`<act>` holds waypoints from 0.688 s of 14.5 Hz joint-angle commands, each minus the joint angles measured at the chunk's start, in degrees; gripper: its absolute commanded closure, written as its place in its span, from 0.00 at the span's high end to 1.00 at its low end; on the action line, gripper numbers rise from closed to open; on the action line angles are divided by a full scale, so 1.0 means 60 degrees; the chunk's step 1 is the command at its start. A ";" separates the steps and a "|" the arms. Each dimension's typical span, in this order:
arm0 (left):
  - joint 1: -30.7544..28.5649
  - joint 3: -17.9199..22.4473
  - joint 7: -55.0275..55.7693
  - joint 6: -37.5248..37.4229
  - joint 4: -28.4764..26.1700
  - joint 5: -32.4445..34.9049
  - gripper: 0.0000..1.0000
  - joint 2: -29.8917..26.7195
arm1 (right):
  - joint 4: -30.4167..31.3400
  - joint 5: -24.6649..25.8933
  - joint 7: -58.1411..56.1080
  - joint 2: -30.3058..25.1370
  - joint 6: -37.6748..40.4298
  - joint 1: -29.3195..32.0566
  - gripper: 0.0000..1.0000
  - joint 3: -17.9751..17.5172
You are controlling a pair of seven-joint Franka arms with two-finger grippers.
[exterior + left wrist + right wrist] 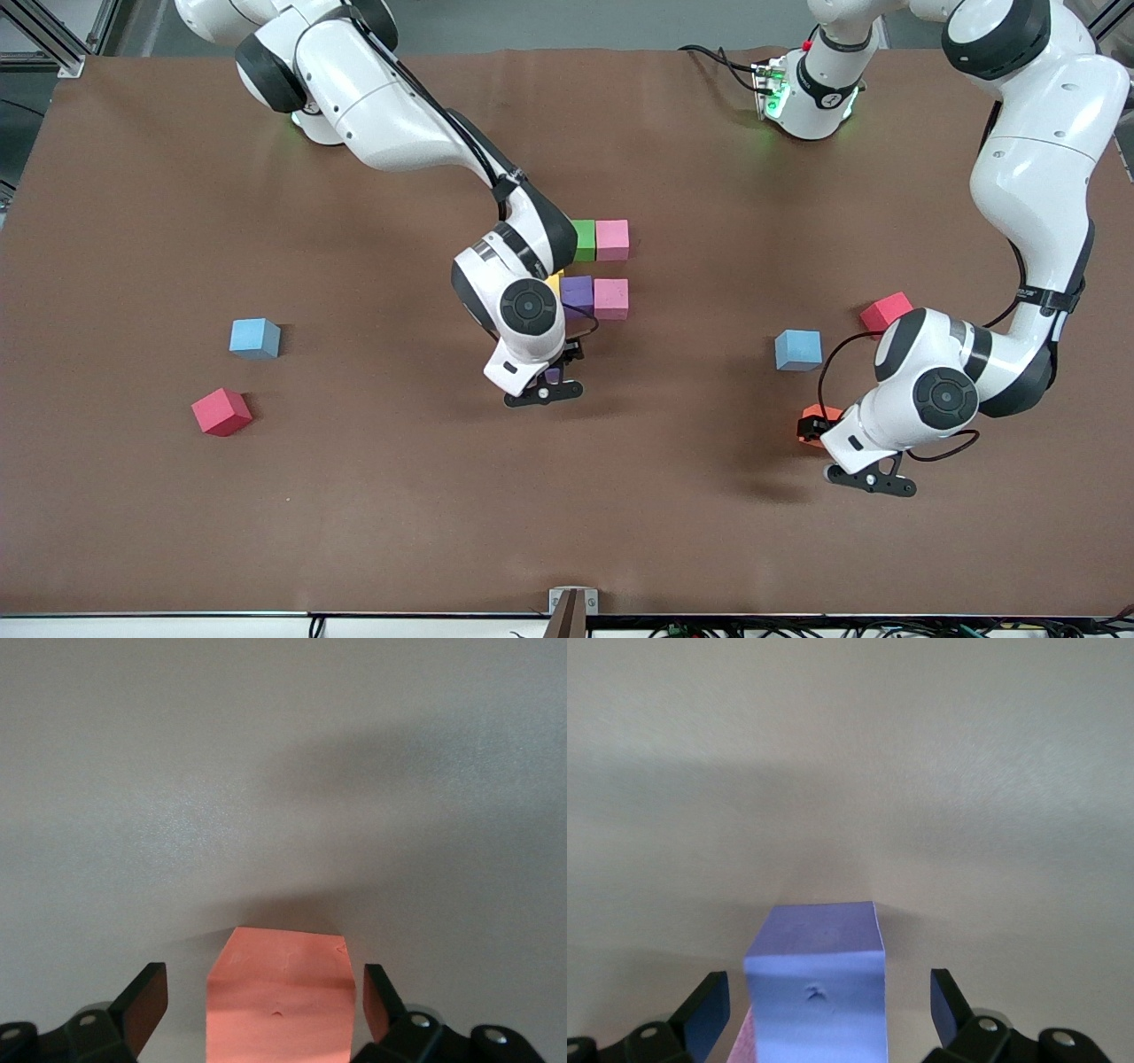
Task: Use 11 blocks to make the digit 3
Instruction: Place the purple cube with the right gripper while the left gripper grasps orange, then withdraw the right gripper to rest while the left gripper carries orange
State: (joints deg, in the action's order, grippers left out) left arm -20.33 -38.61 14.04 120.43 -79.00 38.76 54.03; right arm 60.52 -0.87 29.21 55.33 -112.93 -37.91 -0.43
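Observation:
Part of the figure lies mid-table: a green block [583, 240] touching a pink block [612, 240], and nearer the camera a yellow block [554, 283], a purple block [577, 294] and a second pink block [611, 299]. My right gripper [560, 368] [828, 988] is open around another purple block [553, 375] [817, 992], with gaps on both sides. A pink edge [749, 1041] shows beside it. My left gripper [813, 431] [263, 983] is open astride the orange block [820, 415] [279, 992] without touching it.
One light blue block [798, 349] lies near the left arm, beside a red cube [886, 311]. Another light blue block [255, 338] and a second red cube [221, 411] lie toward the right arm's end. The right arm hides part of the figure.

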 commanded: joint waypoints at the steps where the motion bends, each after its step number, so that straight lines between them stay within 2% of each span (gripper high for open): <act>1: -0.0039 -0.0025 -0.0173 0.0085 0.0012 -0.0248 0.98 -0.0025 | 0.0167 -0.0002 0.0157 -0.0724 0.0263 0.0077 1.00 -0.0163; 4: -0.0025 -0.0010 -0.0100 0.0100 -0.0017 -0.0322 0.97 0.0004 | 0.0197 -0.0061 0.0157 -0.1601 0.1092 0.0266 1.00 -0.0178; 5: -0.0025 0.0019 -0.0027 0.0100 -0.0046 -0.0323 0.92 0.0077 | 0.0211 -0.0061 0.0142 -0.1967 0.1721 0.0413 1.00 -0.0193; 6: -0.0039 0.0019 0.0003 0.0085 -0.0148 -0.0337 0.85 0.0078 | 0.0240 -0.0061 0.0127 -0.2363 0.2337 0.0530 1.00 -0.0178; 7: -0.0054 0.0019 0.0075 0.0085 -0.0207 -0.0352 0.72 0.0049 | 0.0270 -0.0061 0.0113 -0.2758 0.2821 0.0705 1.00 -0.0164; 9: -0.0040 0.0019 0.0862 0.0041 -0.0281 -0.0352 0.55 0.0048 | 0.0474 -0.0075 0.0098 -0.3520 0.3686 0.1174 1.00 -0.0193; 10: 0.0048 0.0019 0.1621 0.0041 -0.0354 -0.0337 0.40 0.0019 | 0.0707 -0.0090 0.0069 -0.4002 0.4067 0.1306 1.00 -0.0178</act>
State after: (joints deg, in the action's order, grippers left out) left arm -20.33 -38.52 18.42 120.48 -80.00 37.57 54.73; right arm 59.34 -0.92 29.51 37.89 -91.35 -32.53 -0.51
